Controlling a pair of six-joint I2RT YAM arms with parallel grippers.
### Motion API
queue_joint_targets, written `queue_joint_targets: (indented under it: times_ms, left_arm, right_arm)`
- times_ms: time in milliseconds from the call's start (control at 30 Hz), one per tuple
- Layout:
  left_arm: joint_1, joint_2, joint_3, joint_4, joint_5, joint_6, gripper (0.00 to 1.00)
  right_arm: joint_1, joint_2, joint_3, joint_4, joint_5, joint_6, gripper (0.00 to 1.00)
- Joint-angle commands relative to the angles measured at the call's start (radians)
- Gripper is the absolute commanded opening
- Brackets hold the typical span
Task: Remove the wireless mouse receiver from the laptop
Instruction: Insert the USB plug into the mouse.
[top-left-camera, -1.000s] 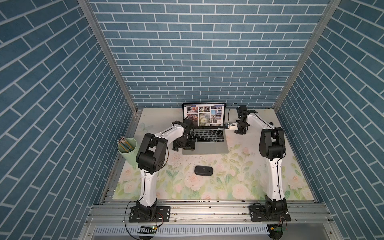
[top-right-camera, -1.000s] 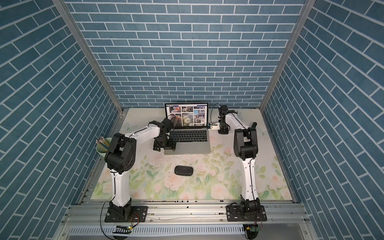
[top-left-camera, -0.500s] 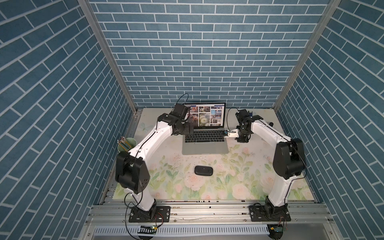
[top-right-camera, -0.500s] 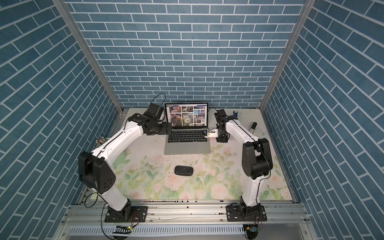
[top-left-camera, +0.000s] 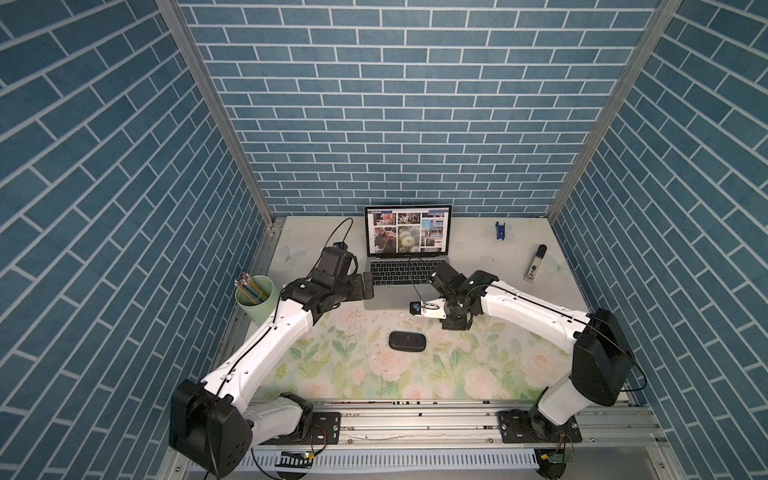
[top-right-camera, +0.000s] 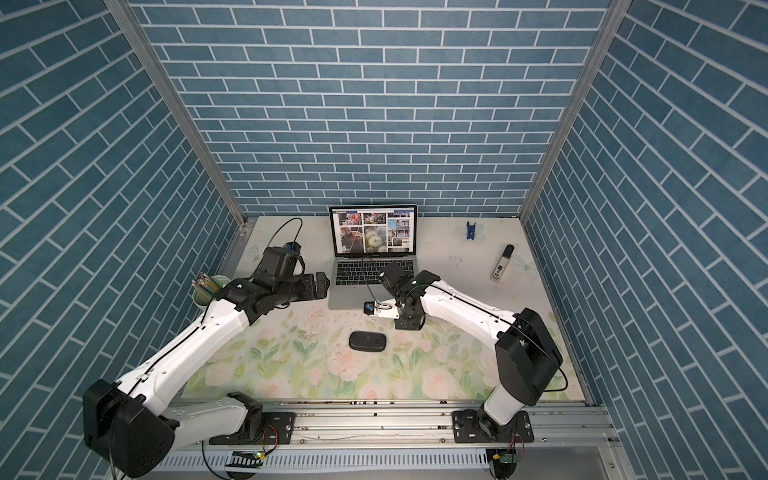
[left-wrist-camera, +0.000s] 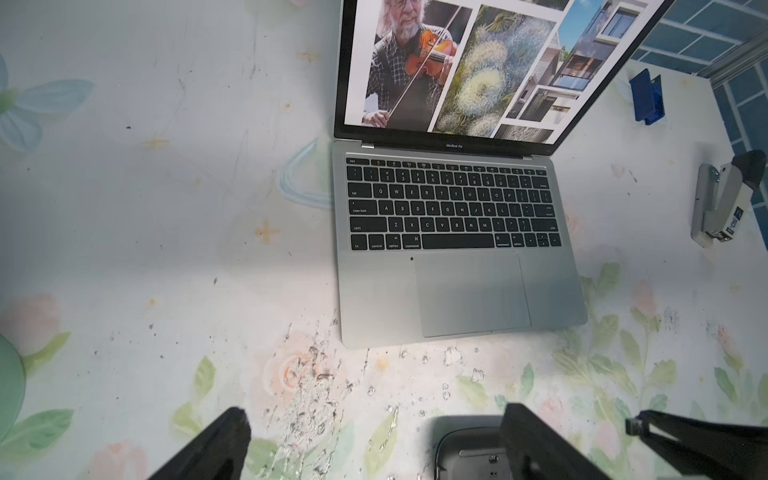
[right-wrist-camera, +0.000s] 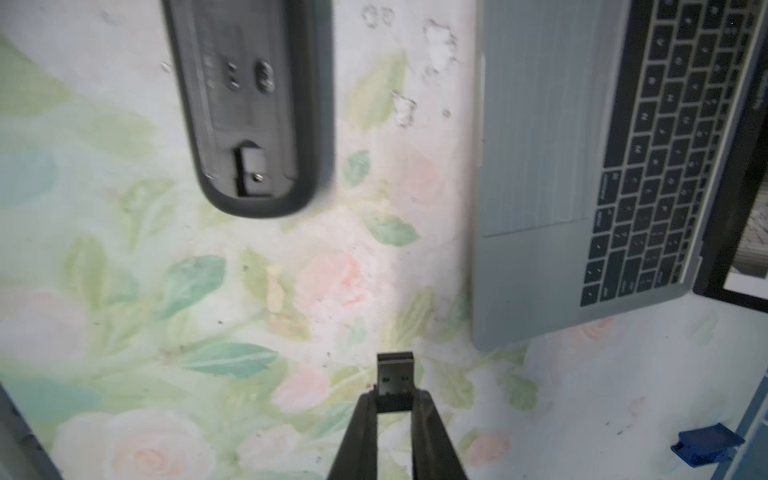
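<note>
The mouse lies nearest on the floral surface, underside up. Its small slot shows open in the right wrist view, probably the place meant to stow the stub. Just beyond it, the right pincer is clamped on the receiver. It grips the dark cap, so the metal plug sticks out free past the fingertips, a hold that suits a straight pull along a port's line. The receiver is clear of the laptop, in the air over the surface beside the front right corner, between laptop and mouse. The removal itself looks done, and only setting the receiver down may remain. The left pincer has its jaws wide apart and empty. It hangs raised by the laptop's left edge and touches nothing, likely on standby to steady the base. The laptop stands open, its screen of photos facing the arms. A cup of pencils sits off to the left. Farthest back on the right, a blue clip and a stick lie well apart from the work.
</note>
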Motion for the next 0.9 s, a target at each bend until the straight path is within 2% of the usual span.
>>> queue_joint_targets:
  times_ms: [0, 200, 500, 633, 867]
  left_arm:
    - [-0.006, -0.021, -0.037, 0.096, 0.017, -0.023, 1.00]
    - [-0.006, -0.043, -0.098, 0.138, 0.027, 0.045, 1.00]
    - [-0.004, -0.134, -0.164, 0.268, -0.116, 0.203, 1.00]
    - [-0.004, -0.088, -0.128, 0.229, -0.125, 0.221, 1.00]
    - [-0.004, -0.022, -0.114, 0.208, -0.067, 0.225, 1.00]
  right_arm:
    - [0.076, 0.032, -0.013, 0.016, 0.007, 0.173, 0.00]
    - [0.130, 0.102, 0.007, 0.053, -0.016, 0.254, 0.00]
    - [0.138, 0.175, 0.064, 0.033, -0.040, 0.367, 0.00]
    - [0.148, 0.181, 0.061, 0.051, -0.058, 0.420, 0.00]
    - [0.171, 0.184, 0.052, 0.041, -0.062, 0.435, 0.00]
